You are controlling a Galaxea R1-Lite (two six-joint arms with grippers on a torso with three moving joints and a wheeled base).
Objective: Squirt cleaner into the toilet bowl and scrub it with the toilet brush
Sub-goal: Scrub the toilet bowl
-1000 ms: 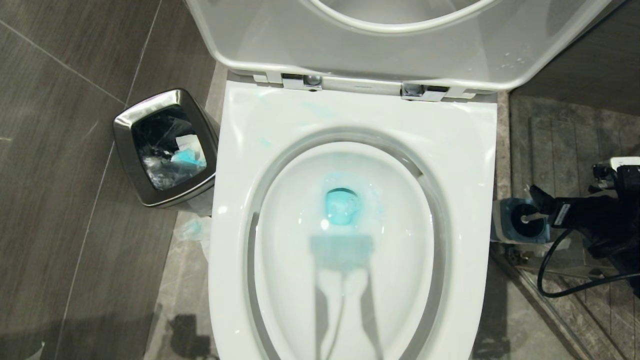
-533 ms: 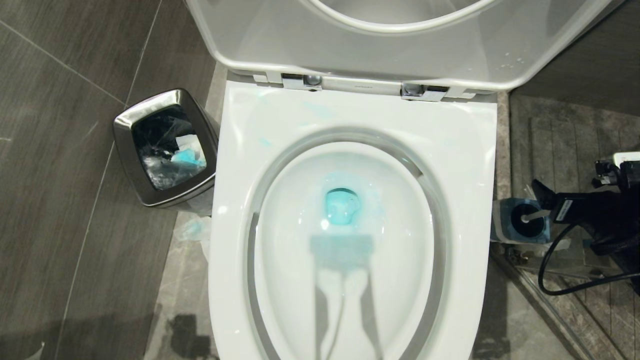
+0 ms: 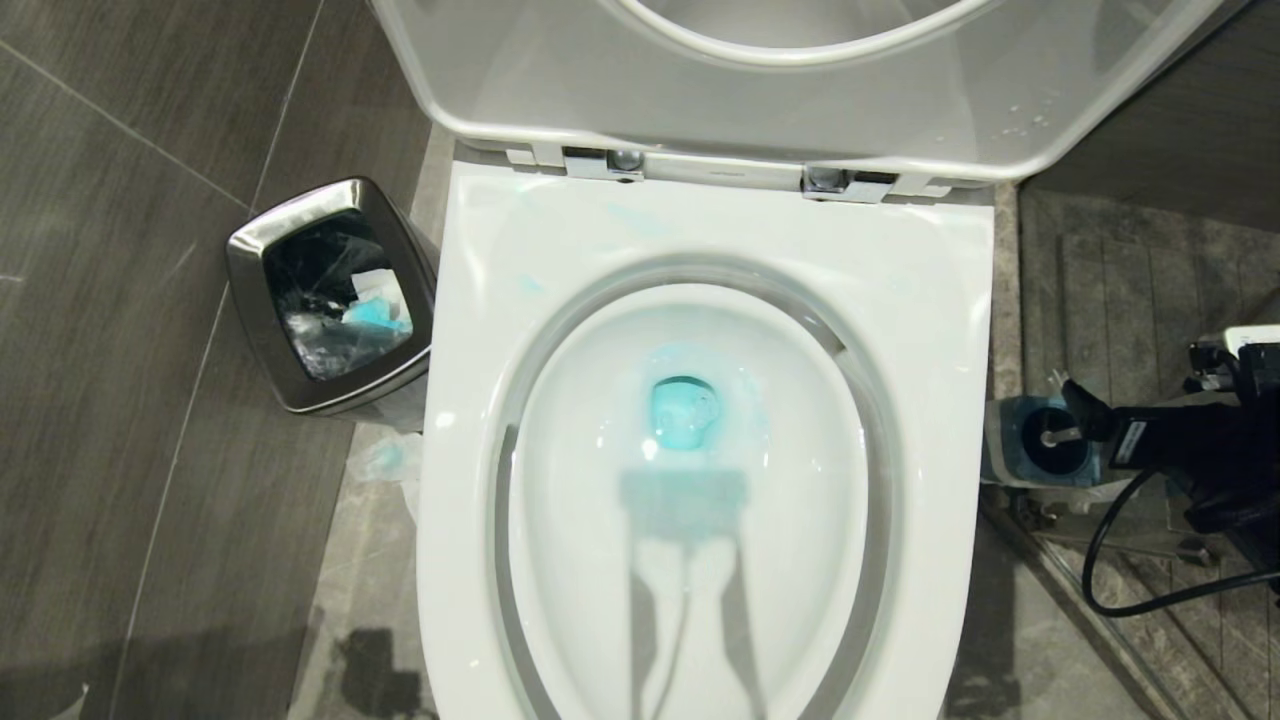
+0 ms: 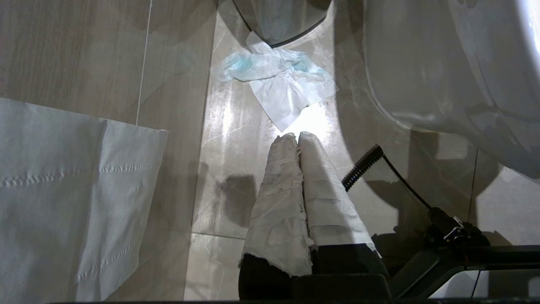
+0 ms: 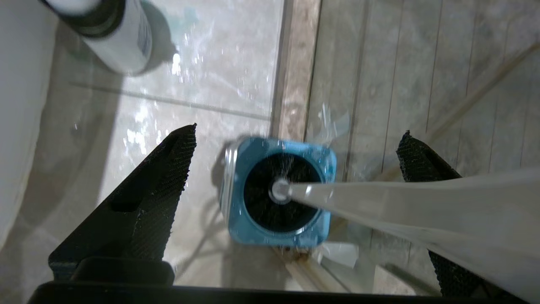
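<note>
1. At far left, a small steel bin [image 3: 335,295] stands on the dark tiled floor [image 3: 120,400] just beside the toilet. It holds crumpled paper with a blue stain. A blue-stained tissue [image 4: 278,78] lies on the floor near the bin's foot.

2. The left tool [image 4: 297,137] hangs low beside the toilet's outer wall, out of the head view. Its two wrapped fingers are pressed together and carry nothing. This arm looks parked.

3. In the middle, the toilet bowl [image 3: 560,560] sits with seat and lid raised. The cleaner [image 3: 685,410] already tints the water turquoise, and pale blue smears mark the rear rim. The squirting step appears done.

4. No brush is in the bowl, so the scrubbing appears not yet begun.

5. To the right, the toilet brush [image 3: 1060,436] stands in its blue-topped holder [image 3: 1010,440] on the floor beside the toilet.

6. At far right, the right tool [image 5: 295,164] hovers above the holder. Its black fingers are spread wide, one to each side of the white handle, not gripping it.

7. Left to do, by my judgement: close on the handle, lift the brush out, carry it to the bowl and scrub.
</note>
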